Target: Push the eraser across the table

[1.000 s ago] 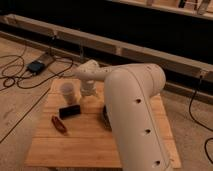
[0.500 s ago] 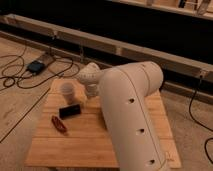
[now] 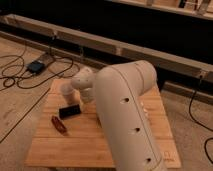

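The eraser [image 3: 70,111] is lying flat on the left half of the bench [image 3: 100,145], its long side running roughly left to right, slightly tilted. The gripper [image 3: 86,96] is being held low just beside the eraser's right end, under the white wrist joint; whether it is wide or narrow cannot be told, since the big arm link is hiding most of it, and contact with the eraser cannot be made out.

For the push to go well, the gripper is best kept low, close to the bench top, and pressed against the middle of one eraser face rather than a corner, so that the block is being slid and not spun. A slow, straight stroke is being called for, judged from how little room there is.

A small red-brown item [image 3: 59,124] is lying near the eraser, toward the front left, and could be struck if the stroke is aimed that way. A paper cup [image 3: 66,91] is standing just behind the eraser, partly hidden by the arm. The left edge is near, so a push leftward risks sending the eraser off.
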`<state>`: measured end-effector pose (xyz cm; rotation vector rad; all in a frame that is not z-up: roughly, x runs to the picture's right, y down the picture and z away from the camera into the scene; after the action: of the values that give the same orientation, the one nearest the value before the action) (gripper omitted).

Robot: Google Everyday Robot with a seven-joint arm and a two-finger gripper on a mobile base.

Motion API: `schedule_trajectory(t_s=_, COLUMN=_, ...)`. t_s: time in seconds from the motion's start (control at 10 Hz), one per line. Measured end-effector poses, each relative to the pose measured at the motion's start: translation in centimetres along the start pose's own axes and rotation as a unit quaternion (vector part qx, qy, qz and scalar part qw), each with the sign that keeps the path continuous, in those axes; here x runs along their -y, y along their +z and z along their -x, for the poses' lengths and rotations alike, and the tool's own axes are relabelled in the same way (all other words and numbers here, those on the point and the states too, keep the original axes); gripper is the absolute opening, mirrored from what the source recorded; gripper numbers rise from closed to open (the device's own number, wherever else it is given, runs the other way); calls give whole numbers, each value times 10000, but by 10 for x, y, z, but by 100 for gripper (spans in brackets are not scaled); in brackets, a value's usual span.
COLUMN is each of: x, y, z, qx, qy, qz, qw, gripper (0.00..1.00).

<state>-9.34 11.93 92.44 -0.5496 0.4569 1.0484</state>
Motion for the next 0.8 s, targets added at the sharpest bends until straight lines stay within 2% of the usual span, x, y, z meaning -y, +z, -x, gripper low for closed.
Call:
schedule_trajectory(t_s=0.2, x=-20, y=-6, z=0, qx=-49, qy=-82, qz=92, qw=9999, gripper=80)
schedule_trajectory(t_s=0.8, x=-58, y=-17, z=18, qx=40, qy=-287, qz=365, qw=9989, gripper=80)
